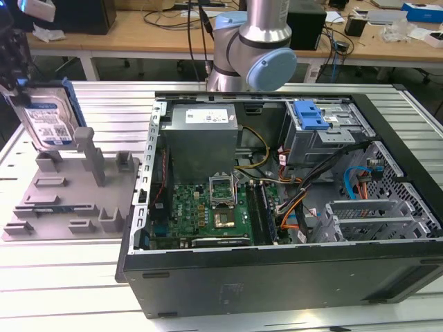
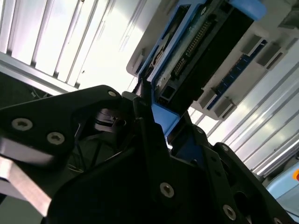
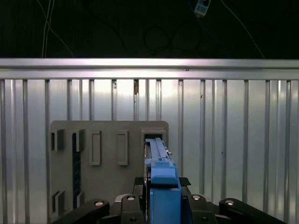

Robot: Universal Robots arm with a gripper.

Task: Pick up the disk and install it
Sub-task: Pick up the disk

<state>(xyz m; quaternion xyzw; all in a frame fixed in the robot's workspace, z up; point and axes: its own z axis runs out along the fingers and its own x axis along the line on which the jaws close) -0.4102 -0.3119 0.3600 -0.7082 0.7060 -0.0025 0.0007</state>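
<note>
The disk, silver with a blue-and-white label and a blue frame, hangs upright at the exterior view's left, lifted just above the grey plastic tray. My gripper is shut on its upper end. In the first wrist view the disk appears edge-on between the black fingers, over the tray. The second wrist view looks along the disk at its connector end, with the gripper clamped on the blue frame.
An open computer case lies on the slatted aluminium table, right of the tray. Its drive bay carries a blue latch at the far right corner. The arm's base stands behind the case. Workbenches line the back.
</note>
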